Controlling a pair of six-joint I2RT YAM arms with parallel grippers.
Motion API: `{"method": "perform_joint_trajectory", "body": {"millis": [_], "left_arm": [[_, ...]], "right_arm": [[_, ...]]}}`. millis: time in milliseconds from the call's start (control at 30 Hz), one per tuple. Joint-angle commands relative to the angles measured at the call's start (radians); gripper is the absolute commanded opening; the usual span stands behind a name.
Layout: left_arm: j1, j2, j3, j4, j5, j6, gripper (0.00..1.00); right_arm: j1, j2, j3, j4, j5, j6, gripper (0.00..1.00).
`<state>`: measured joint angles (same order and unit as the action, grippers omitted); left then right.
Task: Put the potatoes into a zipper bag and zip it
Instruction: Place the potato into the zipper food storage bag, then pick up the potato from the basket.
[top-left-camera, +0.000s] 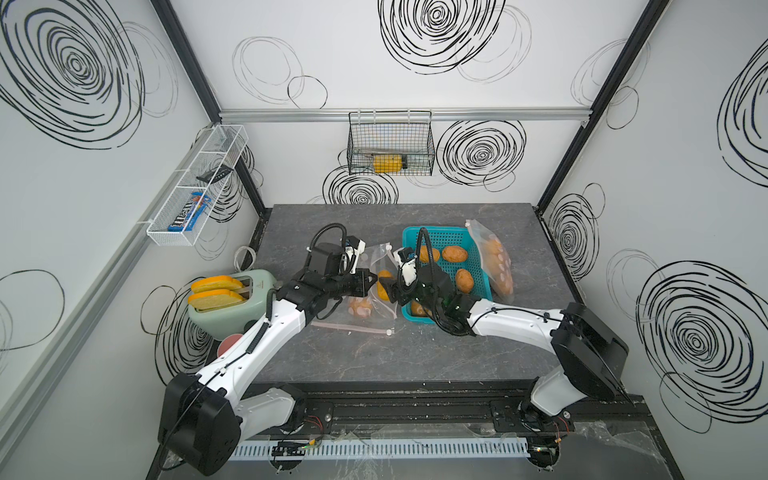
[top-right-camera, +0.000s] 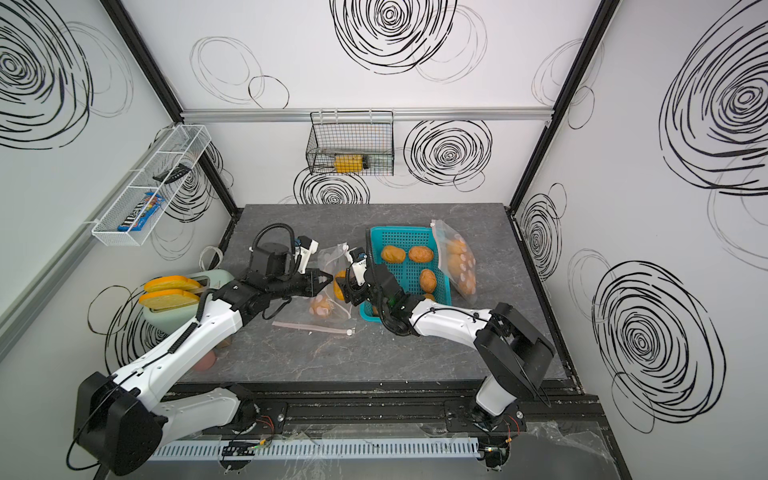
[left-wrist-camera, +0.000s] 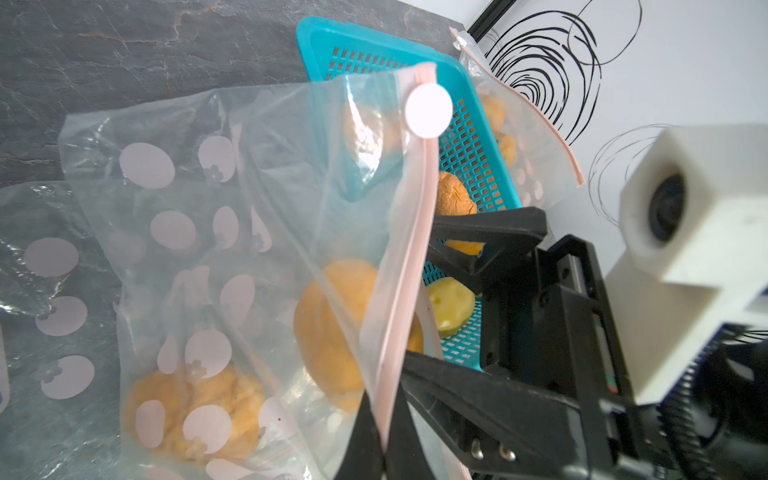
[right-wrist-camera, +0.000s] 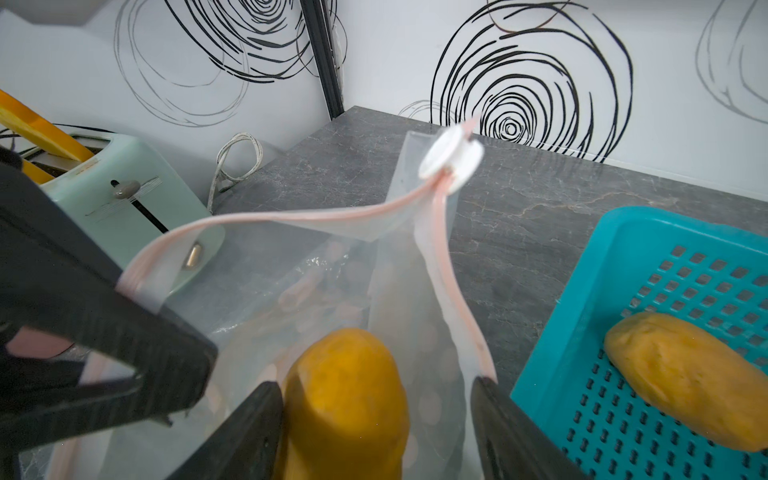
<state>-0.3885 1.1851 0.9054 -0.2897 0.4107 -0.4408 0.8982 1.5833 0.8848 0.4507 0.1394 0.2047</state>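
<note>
Clamping zipper bag rim, left pincer, right pincer parted around potato inside

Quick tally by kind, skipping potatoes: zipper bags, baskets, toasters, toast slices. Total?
zipper bags: 3
teal basket: 1
wall wire baskets: 2
toaster: 1
toast slices: 2
Total: 9
</note>
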Motion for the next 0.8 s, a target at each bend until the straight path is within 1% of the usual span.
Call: {"method": "perform_joint_trajectory", "body": {"millis": [0, 133, 267, 333, 533, 667, 767], "left_arm": [[-0.01, 0.006, -0.006, 0.028, 0.011, 0.01, 0.0], [-0.011, 0.008, -0.005, 0.021, 0.002, 0.01, 0.0], [-0.014, 0.011, -0.003, 0.015, -0.004, 0.01, 0.0], [-0.015, 0.01, -0.003, 0.014, -0.008, 0.031, 0.0], [-0.018, 0.009, 0.001, -0.004, -0.043, 0.041, 0.0], [-0.021, 0.008, 0.0, -0.005, -0.049, 0.045, 0.0], [-0.022, 0.007, 0.002, -0.006, -0.055, 0.047, 0.0]], "right_arm": [[0.003, -0.033, 0.021, -0.018, 0.028, -0.001, 0.77], [0.002, -0.077, -0.004, 0.0, -0.008, -0.011, 0.78], [0.003, -0.141, -0.064, 0.069, -0.057, -0.037, 0.78], [0.002, -0.172, -0.09, 0.091, -0.051, -0.05, 0.78], [-0.014, -0.266, -0.138, 0.095, 0.001, -0.079, 0.78], [-0.084, -0.305, -0.137, 0.027, 0.04, -0.032, 0.78], [-0.184, -0.326, -0.147, -0.012, -0.016, 0.067, 0.77]]}}
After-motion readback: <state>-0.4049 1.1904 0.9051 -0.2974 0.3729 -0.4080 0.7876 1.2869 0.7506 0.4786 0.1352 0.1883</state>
